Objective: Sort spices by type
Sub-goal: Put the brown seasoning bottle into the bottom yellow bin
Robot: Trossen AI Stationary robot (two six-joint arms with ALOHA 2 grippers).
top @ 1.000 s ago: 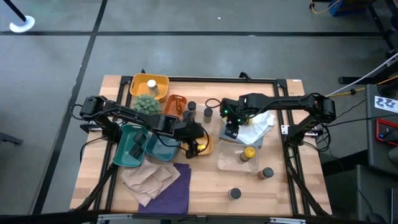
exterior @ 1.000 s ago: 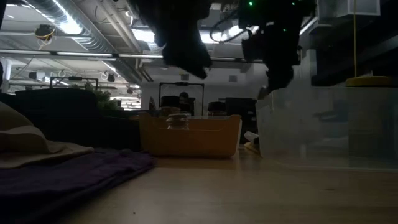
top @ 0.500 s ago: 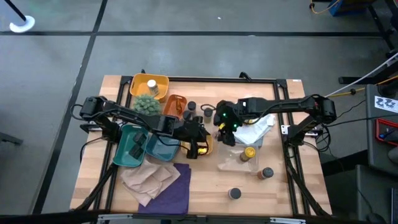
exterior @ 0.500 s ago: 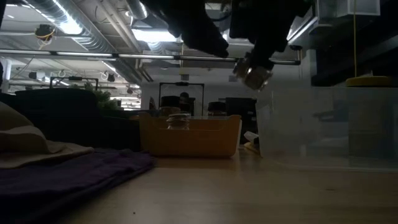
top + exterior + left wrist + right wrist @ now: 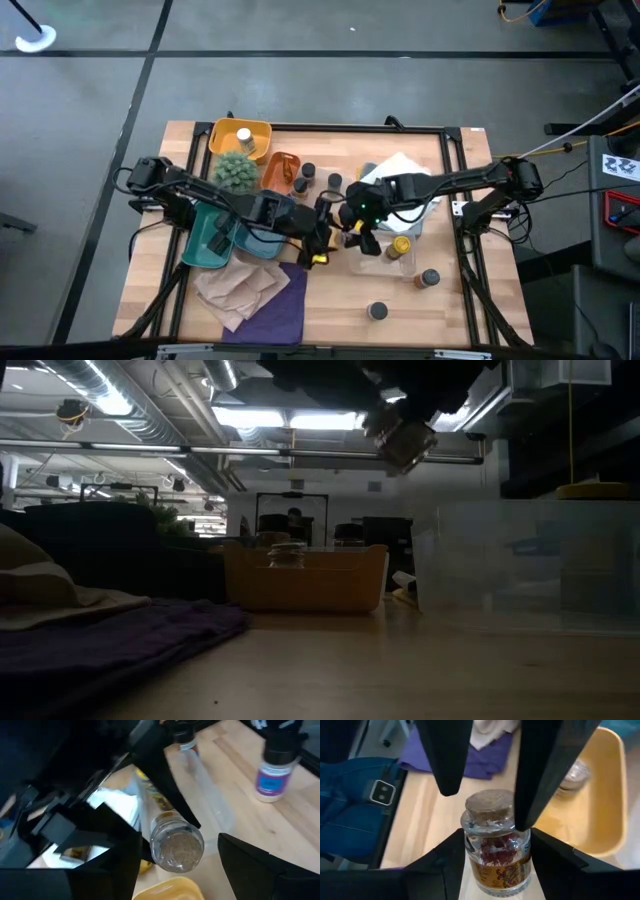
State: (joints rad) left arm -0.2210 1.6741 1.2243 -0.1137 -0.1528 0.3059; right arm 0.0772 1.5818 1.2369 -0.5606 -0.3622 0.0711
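A small glass jar with a cork lid and red threads inside (image 5: 492, 851) hangs in the air between my two grippers, over the middle of the table. In the low view it is tilted, high above the table (image 5: 405, 442). My right gripper (image 5: 354, 228) is shut on it. My left gripper (image 5: 324, 224) faces it, open. Its fingers (image 5: 446, 765) stand on either side of the jar's cork end (image 5: 177, 849); whether one touches it, I cannot tell. A small yellow tray (image 5: 333, 240) with one jar (image 5: 285, 553) lies below. My right gripper pinches the jar's glass body (image 5: 472, 855) between its two fingers, one on each side, below the cork. The fingers come from the table's right side. The jar is lifted clear, tilted, its cork end toward my left gripper.
A clear box (image 5: 385, 258) with a yellow-lidded jar (image 5: 400, 245) and a white cloth (image 5: 405, 195) lie to the right. Loose jars (image 5: 428, 278) (image 5: 377, 311) (image 5: 307, 172) stand about. Teal trays (image 5: 215, 238), an orange tray (image 5: 282, 168), a yellow tray (image 5: 240, 138), a green plant (image 5: 235, 170) and cloths (image 5: 265, 292) lie to the left.
My right gripper has gone from beside the white cloth toward the table's front and a little left, toward my left gripper, and the jar has risen with it. My left gripper has shifted a little toward the jar, so that its fingers now flank the cork end.
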